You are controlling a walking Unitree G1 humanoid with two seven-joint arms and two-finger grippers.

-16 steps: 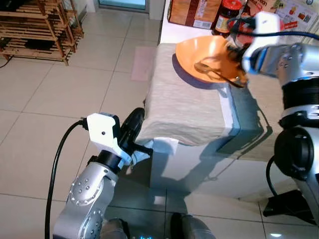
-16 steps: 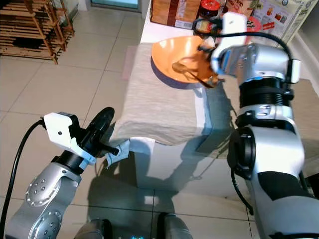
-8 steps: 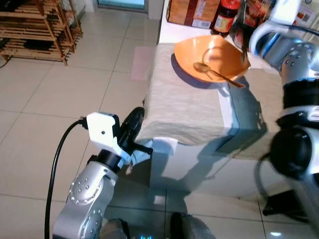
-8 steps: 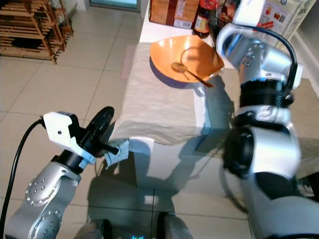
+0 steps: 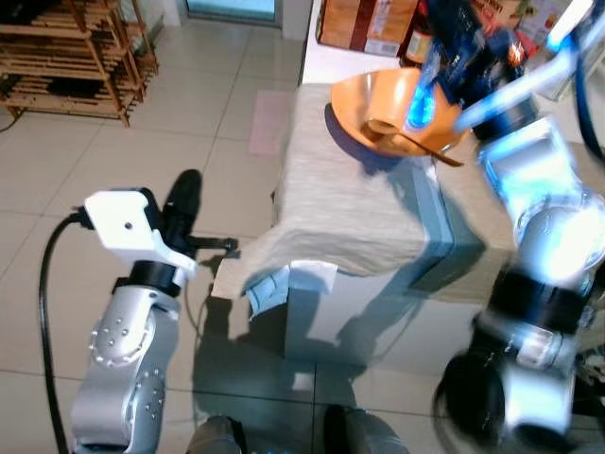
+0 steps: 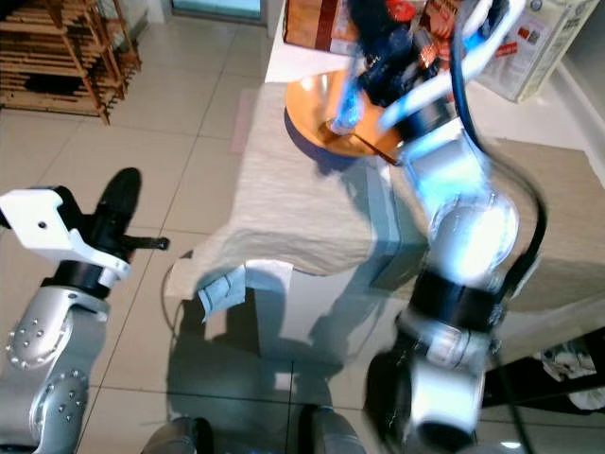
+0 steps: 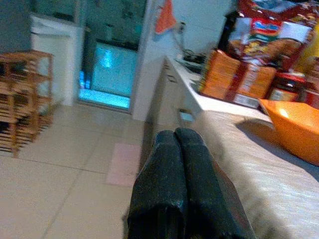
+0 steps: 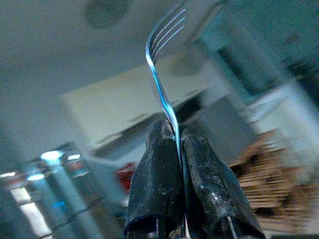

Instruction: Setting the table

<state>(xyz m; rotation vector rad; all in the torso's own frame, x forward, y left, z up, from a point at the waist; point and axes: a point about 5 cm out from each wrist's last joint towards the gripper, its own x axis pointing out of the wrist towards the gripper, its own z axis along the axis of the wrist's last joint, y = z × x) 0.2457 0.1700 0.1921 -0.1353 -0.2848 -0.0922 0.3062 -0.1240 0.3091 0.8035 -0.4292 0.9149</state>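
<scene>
Partly set, I'd judge: orange bowl (image 5: 392, 109) w/ spoon (image 5: 406, 140) sits on the clothed table (image 5: 350, 213) at upper centre, while right gripper (image 8: 180, 149), fingers clamped on a fork (image 8: 160, 74), hasn't placed it yet; left gripper (image 7: 178, 164), fingers together, moves away from the table at lower left.

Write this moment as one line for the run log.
right gripper: shut on fork, raised | left gripper: shut, beside table | bowl: on cloth, spoon inside
</scene>
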